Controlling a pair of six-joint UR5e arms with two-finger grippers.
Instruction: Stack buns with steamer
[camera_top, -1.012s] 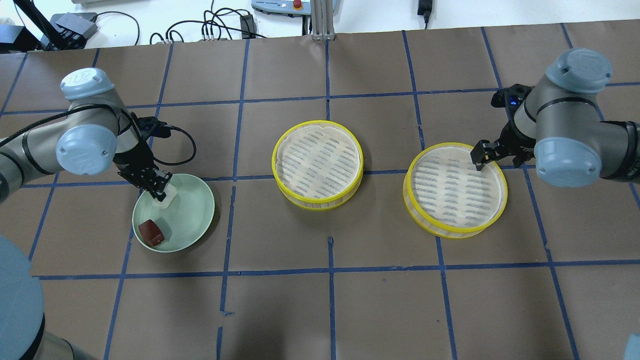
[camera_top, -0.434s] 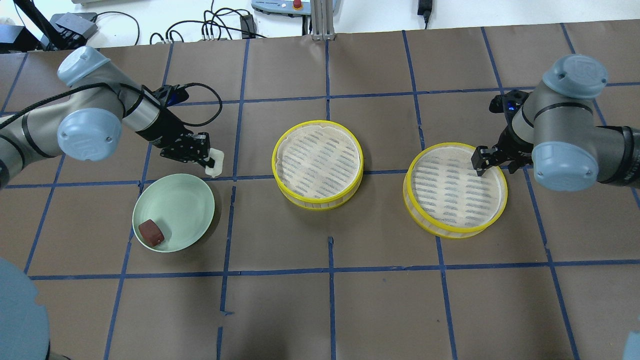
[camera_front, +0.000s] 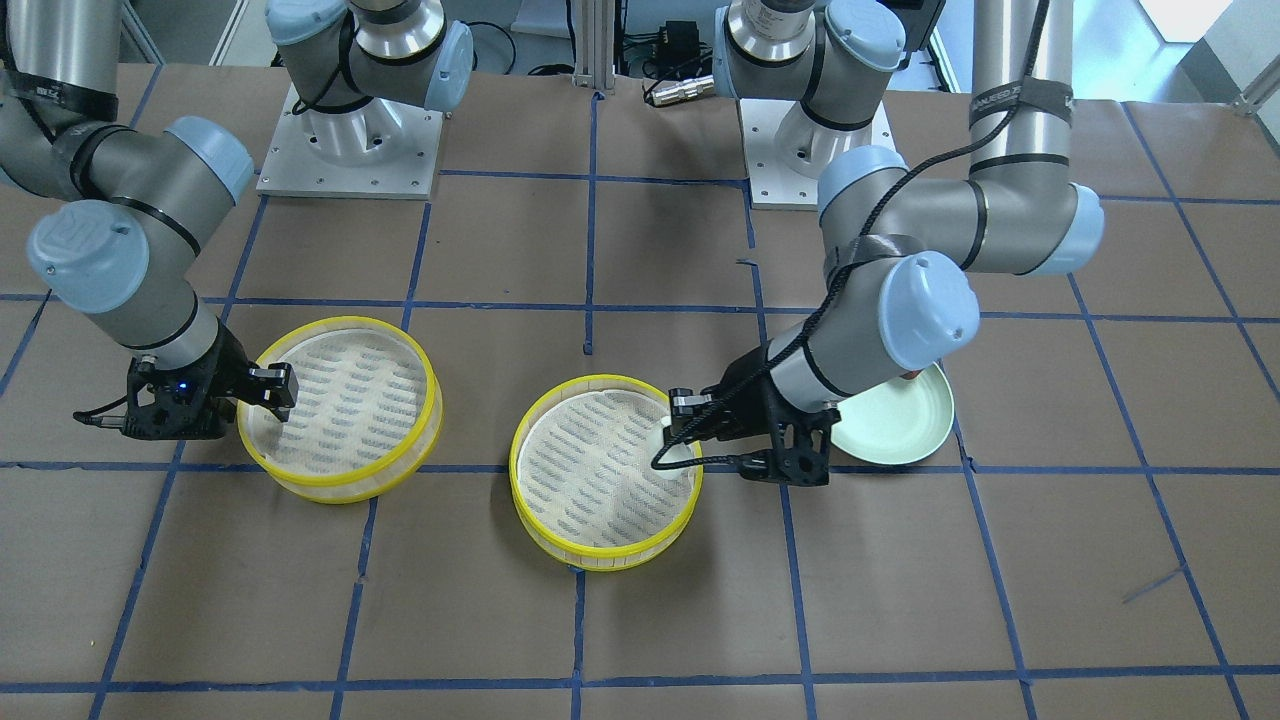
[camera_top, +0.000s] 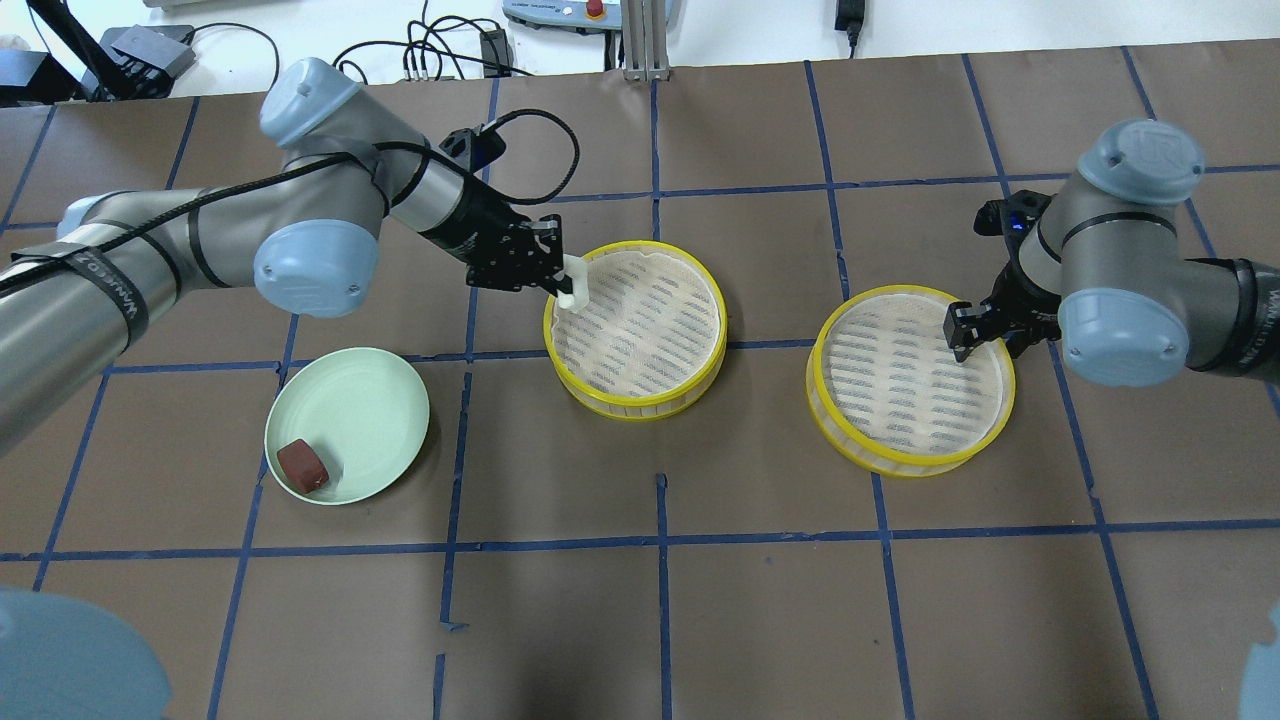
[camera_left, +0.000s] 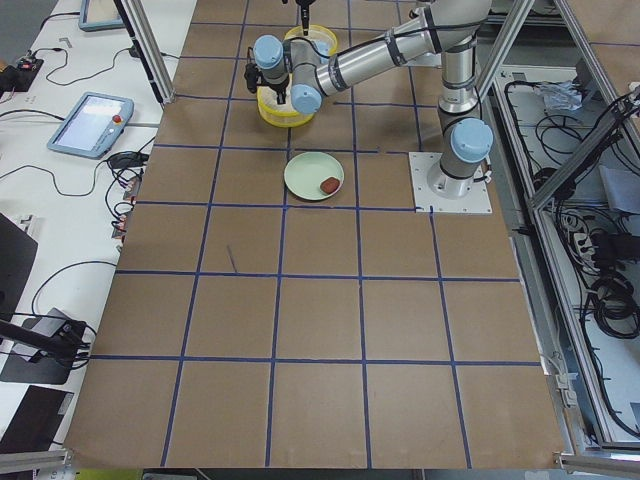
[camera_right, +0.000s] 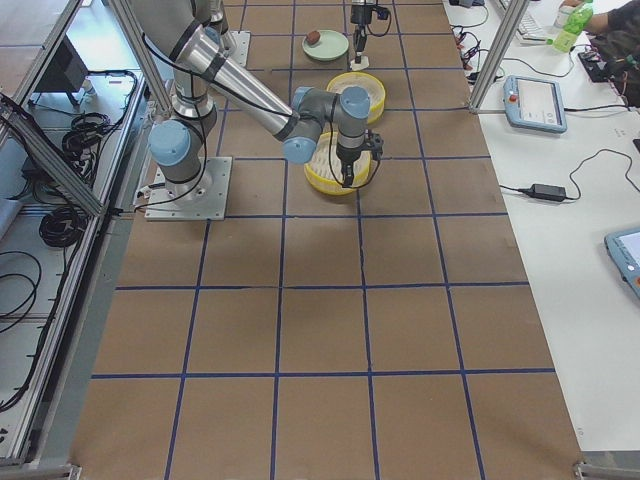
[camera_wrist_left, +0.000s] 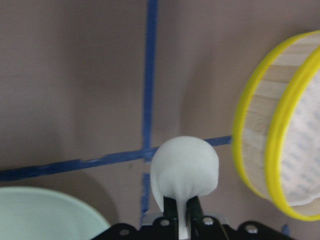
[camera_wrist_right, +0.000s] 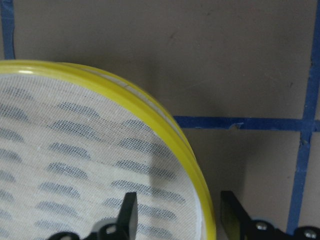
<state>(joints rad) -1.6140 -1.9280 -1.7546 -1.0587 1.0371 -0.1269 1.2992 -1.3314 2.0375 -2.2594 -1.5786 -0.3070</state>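
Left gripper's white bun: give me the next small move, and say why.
The left gripper is shut on the smooth white rounded bun, which hangs right at the rim of the middle yellow-rimmed steamer tray in the overhead view. I would probably carry it a little further inward over the mesh liner before lowering.
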